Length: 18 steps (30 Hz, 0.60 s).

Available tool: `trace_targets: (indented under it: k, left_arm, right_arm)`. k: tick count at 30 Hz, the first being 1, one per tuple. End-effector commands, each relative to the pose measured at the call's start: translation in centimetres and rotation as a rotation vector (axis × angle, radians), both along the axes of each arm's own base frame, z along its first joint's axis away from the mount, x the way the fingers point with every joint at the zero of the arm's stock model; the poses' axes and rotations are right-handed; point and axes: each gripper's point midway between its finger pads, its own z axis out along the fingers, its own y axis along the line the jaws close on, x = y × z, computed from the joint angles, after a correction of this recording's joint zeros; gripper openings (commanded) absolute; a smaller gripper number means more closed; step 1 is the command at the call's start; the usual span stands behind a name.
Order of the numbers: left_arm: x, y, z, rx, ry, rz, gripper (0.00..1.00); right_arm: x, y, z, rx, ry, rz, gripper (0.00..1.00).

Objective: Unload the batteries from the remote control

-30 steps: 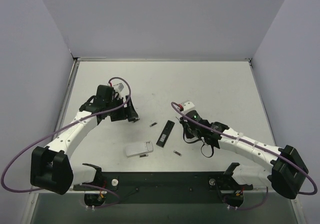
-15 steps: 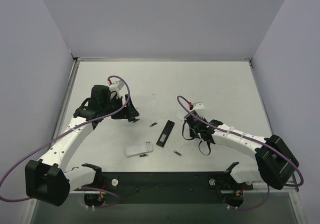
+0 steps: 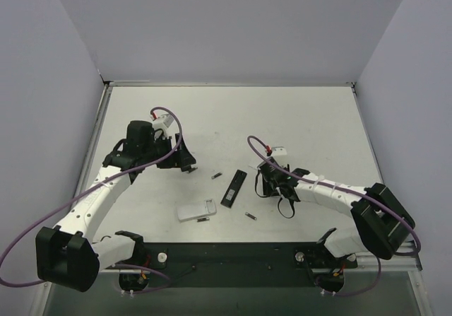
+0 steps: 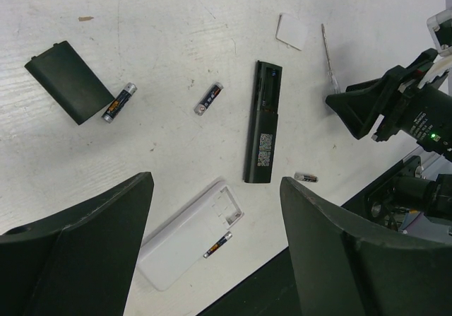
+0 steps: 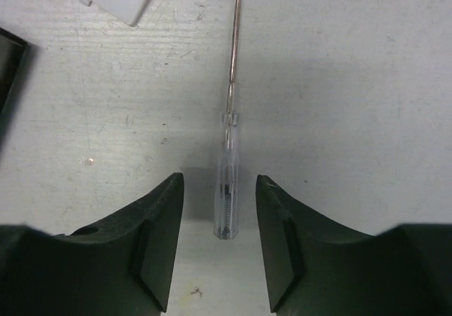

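1. The remote control lies flat near the middle of the table, label side up. The battery bay at its far end is uncovered.
2. The right gripper sits low over the table just to the right of the remote, apart from it.
3. Its jaws are parted and straddle the clear handle of a thin screwdriver that lies on the table. There is a gap on each side, so nothing is pinched.
4. The left gripper hangs to the left of the remote and farther back, well apart from it. Its fingers are spread wide and hold nothing.
5. Four batteries lie loose on the table, all outside the remote:
   - one just left of the remote's open end;
   - one just beside a corner of the dark cover;
   - one near the remote's closed end, on the right gripper's side;
   - one at the edge of the whitish block.
6. A small white piece lies beyond the remote's open end, near the screwdriver's tip.
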Motion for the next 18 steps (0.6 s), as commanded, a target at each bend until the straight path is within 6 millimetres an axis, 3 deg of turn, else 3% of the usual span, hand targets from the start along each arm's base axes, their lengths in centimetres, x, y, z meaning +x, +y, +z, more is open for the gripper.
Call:
trace_targets:
  k: [1, 2, 4, 5, 10, 12, 15, 17, 18]
  left_arm:
    - [0.5, -0.7, 2.5, -0.066, -0.106, -0.027, 0.83]
    - [0.5, -0.7, 2.5, -0.077, -0.114, -0.027, 0.87]
    - [0.7, -1.2, 4.2, -0.131, -0.181, -0.021, 0.91]
    - [0.7, -1.3, 4.8, -0.155, -0.202, -0.015, 0.92]
    - [1.1, -2.3, 8.1, -0.301, -0.305, 0.004, 0.94]
    - [1.2, -2.6, 9.1, -0.337, -0.320, 0.004, 0.94]
    - [1.1, -3.0, 11.4, -0.411, -0.408, -0.012, 0.94]
    - [0.4, -3.1, 11.6, -0.447, -0.447, -0.033, 0.95]
    - [0.2, -3.3, 12.6, -0.478, -0.492, -0.042, 0.95]
  right_arm:
    - [1.3, -0.3, 4.1, 0.017, -0.101, -0.005, 0.52]
    - [1.8, -0.2, 6.0, 0.036, -0.149, 0.011, 0.60]
    - [1.9, -0.3, 7.9, 0.050, -0.197, 0.026, 0.92]
    - [2.1, -0.2, 9.8, 0.085, -0.248, 0.037, 1.00]
    - [2.1, 1.6, 17.1, 0.229, -0.382, 0.149, 1.00]
    - [1.8, 1.8, 20.3, 0.311, -0.424, 0.117, 1.00]
    - [1.1, 2.2, 22.1, 0.395, -0.433, 0.098, 1.00]
    - [0.9, 2.4, 23.4, 0.450, -0.442, 0.077, 1.00]
    - [0.8, 2.3, 23.6, 0.461, -0.443, 0.070, 1.00]
